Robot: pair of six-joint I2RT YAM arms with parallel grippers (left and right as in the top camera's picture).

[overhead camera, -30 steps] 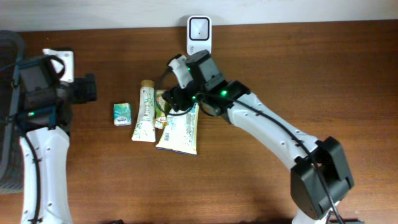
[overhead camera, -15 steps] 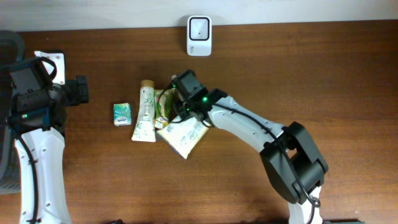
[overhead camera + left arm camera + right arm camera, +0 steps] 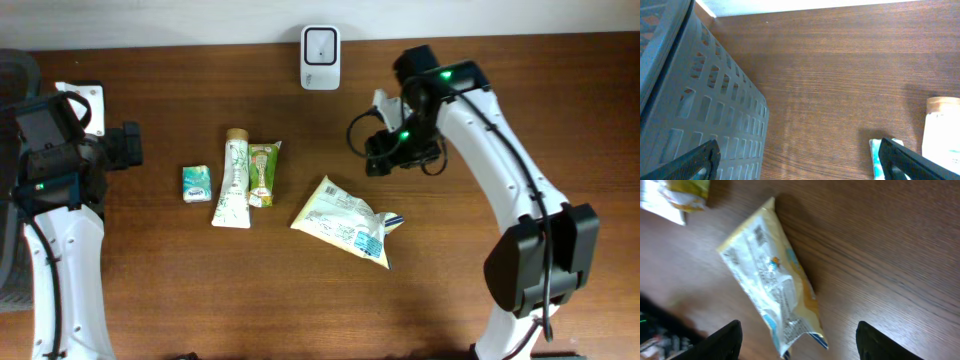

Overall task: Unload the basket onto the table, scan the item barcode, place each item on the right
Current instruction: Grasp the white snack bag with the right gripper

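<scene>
We judge the yellow pouch (image 3: 345, 222) light, crinkly and slippery, best pinched by a sealed end. It lies flat mid-desk (image 3: 200, 300), below the scanner (image 3: 320, 43). The right end effector (image 3: 383, 160) hovers nearby, spread and empty; the left end effector (image 3: 135, 145) gapes empty. Tubes (image 3: 232, 180) crowd the pouch's left; its right is open.

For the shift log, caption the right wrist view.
Open, empty right hand facing yellow snack pouch lying on wood table.
</scene>
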